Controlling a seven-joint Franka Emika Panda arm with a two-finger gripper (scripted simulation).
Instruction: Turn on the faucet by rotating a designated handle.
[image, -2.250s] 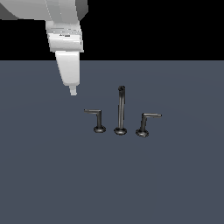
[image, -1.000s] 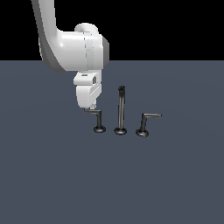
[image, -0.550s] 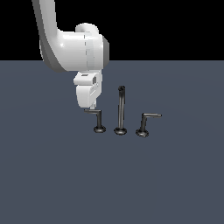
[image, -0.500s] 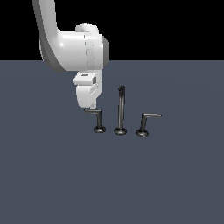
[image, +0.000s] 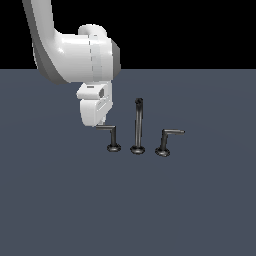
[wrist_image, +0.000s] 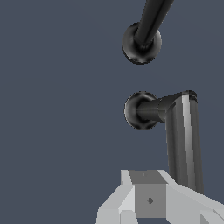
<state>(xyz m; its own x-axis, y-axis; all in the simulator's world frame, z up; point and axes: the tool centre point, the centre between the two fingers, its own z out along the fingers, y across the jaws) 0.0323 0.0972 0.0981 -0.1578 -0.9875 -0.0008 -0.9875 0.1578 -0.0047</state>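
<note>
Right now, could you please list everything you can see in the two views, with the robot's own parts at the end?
handle: one, dark grey metal, L-shaped lever with an upright stem on a round base, on the exterior view's left of the set; its arm tip sits at the end effector.
spout post: one, dark grey, tall and straight, in the middle on a round base.
second lever: one, dark grey, L-shaped with a leaning stem, on the exterior view's right.
surface: one, dark blue-grey, flat, under the set.
arm: one, white, coming in from the exterior view's upper left.
end effector: one, white, at the handle's arm tip; whether open or shut cannot be told.
</note>
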